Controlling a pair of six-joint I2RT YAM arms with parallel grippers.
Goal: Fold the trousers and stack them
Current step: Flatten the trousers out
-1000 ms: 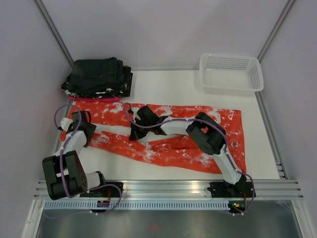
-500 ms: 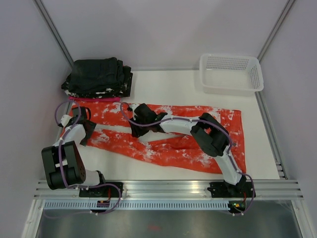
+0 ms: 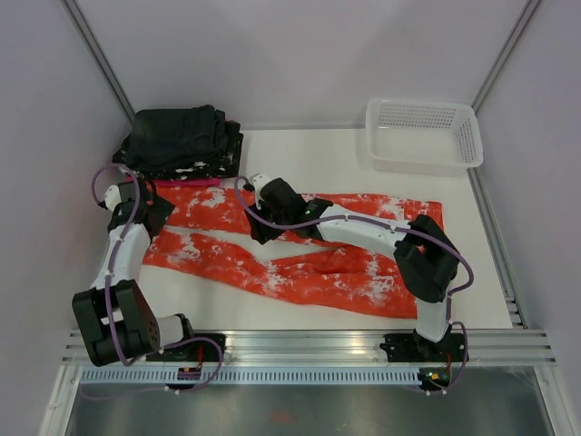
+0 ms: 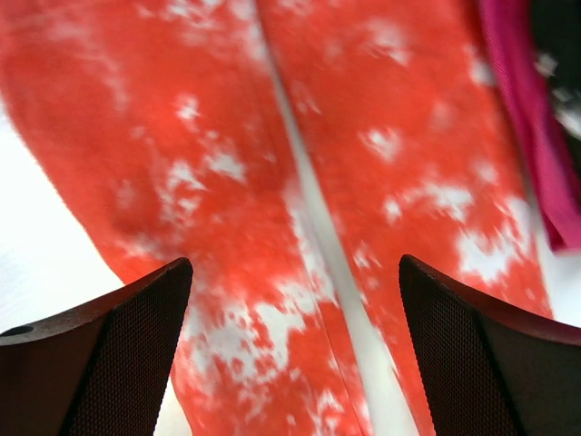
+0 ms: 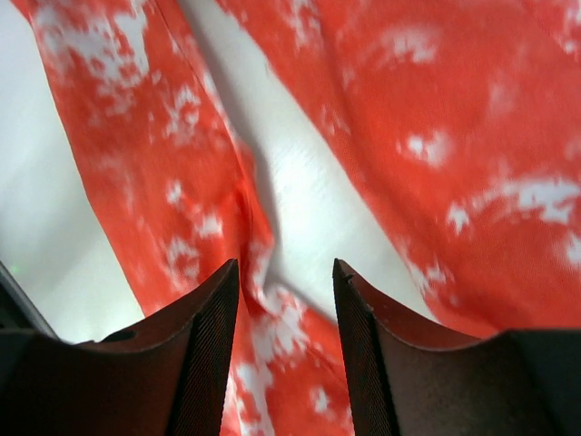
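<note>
Since the trousers [image 3: 345, 263] lie spread out flat in a single layer, no fold has been made yet, so the task looks to be at its very start. They run across the middle of the desk [image 3: 309, 154], waistband to the right, both legs stretching left w/ a thin strip of bare desk showing between them.

Left end effector [image 4: 295, 263]: fingers wide apart, nothing between them, hovering above the two legs near the cuff end, just beside the pink cloth [image 4: 536, 145]. Right end effector [image 5: 284, 265]: fingers only a narrow way apart, no fabric visibly caught btwn the tips, hanging above the gap where the legs part, approx mid-length. Neither one has hold of cloth as far as I can see.

At the far left corner sits a stack of black folded garments [image 3: 182, 141] on top of the pink cloth; prob. the place for the finished bundle, though that's a guess. A white basket [image 3: 422, 132] stands at the far right, well apart from the trousers.

Left to do, by my reading: lay one leg over the other, fold lengthwise into a compact bundle, then carry it over to the stack. Basically everything.
</note>
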